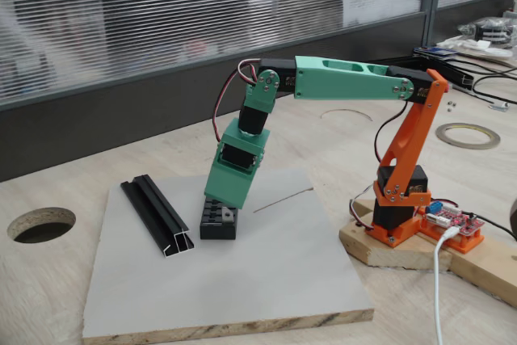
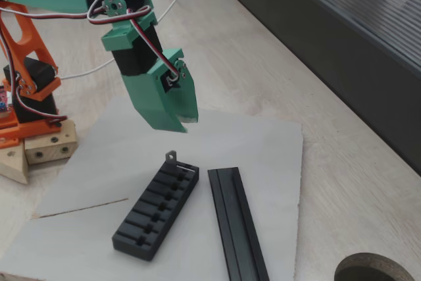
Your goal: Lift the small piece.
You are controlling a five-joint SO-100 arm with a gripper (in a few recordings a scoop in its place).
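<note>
Gripper (image 2: 186, 122) hangs just above end of ribbed block (image 2: 158, 212), fingers close together, nothing between them as far as we see. Small piece (image 2: 172, 156), tiny metal tab, stands at block's near-gripper end, on block (image 1: 229, 214) in other fixed view. We judge lift not started: tab not gripped, grasp and raise both left. Rail (image 2: 237, 225) beside block, both on grey board (image 2: 276, 162). Hard to tell: tab's seating, and gripper tips, hidden behind gripper body in one fixed view.

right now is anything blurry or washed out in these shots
In a fixed view the window blinds glare pale and the far desk clutter is soft. In the other fixed view the hand and ribbed black block are sharp under soft, even light.
</note>
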